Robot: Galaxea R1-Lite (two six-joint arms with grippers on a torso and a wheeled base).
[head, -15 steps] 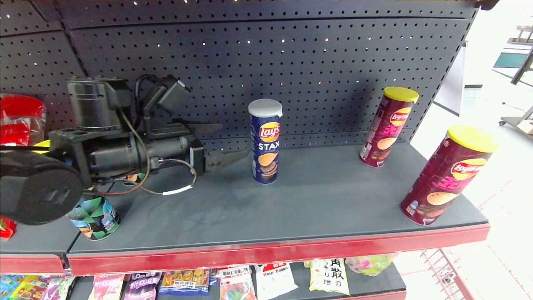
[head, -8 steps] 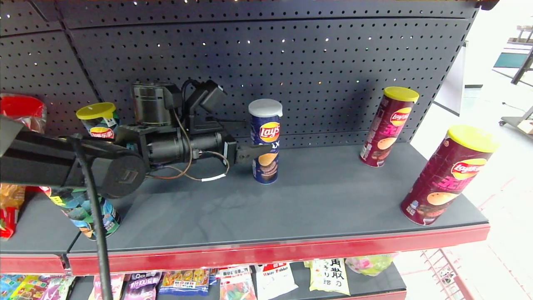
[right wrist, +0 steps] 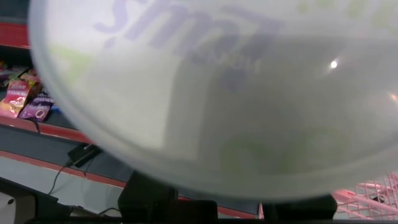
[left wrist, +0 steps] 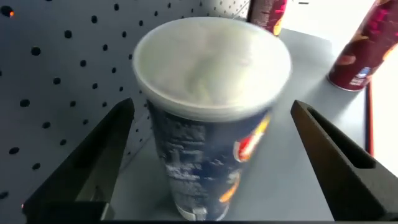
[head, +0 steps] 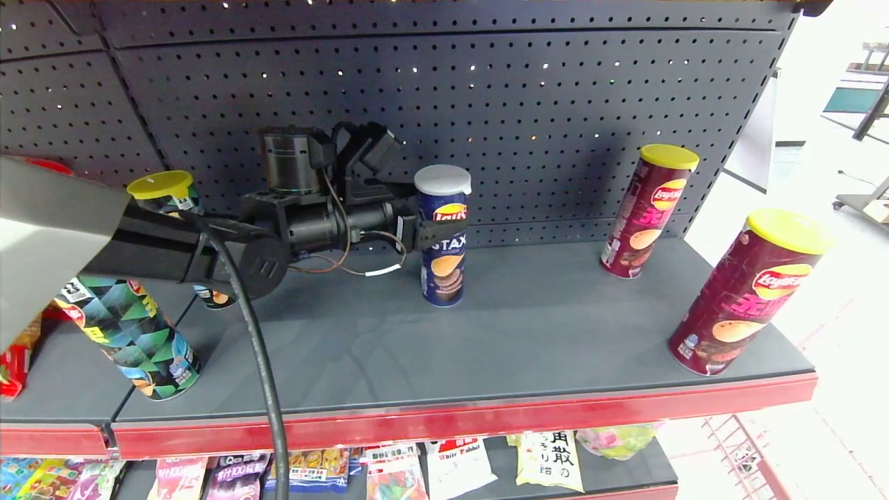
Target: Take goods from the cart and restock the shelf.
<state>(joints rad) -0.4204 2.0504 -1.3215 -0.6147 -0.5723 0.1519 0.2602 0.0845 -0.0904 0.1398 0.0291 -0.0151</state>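
Blue can: the blue can [head: 444,278] with the pale grey lid stands upright about mid-shelf, towards the far side and just in front of the pegboard back [head: 555,104]. Its label faces the aisle, which suits display.
Left gripper: the left gripper [head: 432,235] is spread wide and straddles the can's upper half. In the left wrist view one of its fingers [left wrist: 93,162] lies on each side of the can with a gap showing, so nothing is pinched.
Approach: the left arm comes in level from the left, above the shelf [head: 486,361]. A side hold at that height would probably keep a tall, narrow can from tipping.
Step, as I judge it: the can already rests on the shelf. The open stance fits a hold about to be taken, not a release.
Right gripper: a pale, translucent round surface [right wrist: 205,93] sits close to the right wrist camera. It looks like the lid of a can, though I cannot tell which brand, and the right gripper is partly shut.
Neighbours: a maroon can [head: 649,212] stands far right and a second maroon can [head: 750,292] near right at the shelf's front lip, both well apart from the blue one. A green patterned can [head: 128,333] stands near left, and a yellow-lidded can [head: 163,191] stands behind the arm.
Risk: the can is light and top-heavy, so an uneven squeeze could nudge it into the pegboard.
Below: snack packets [head: 444,472] lie on the lower shelf.
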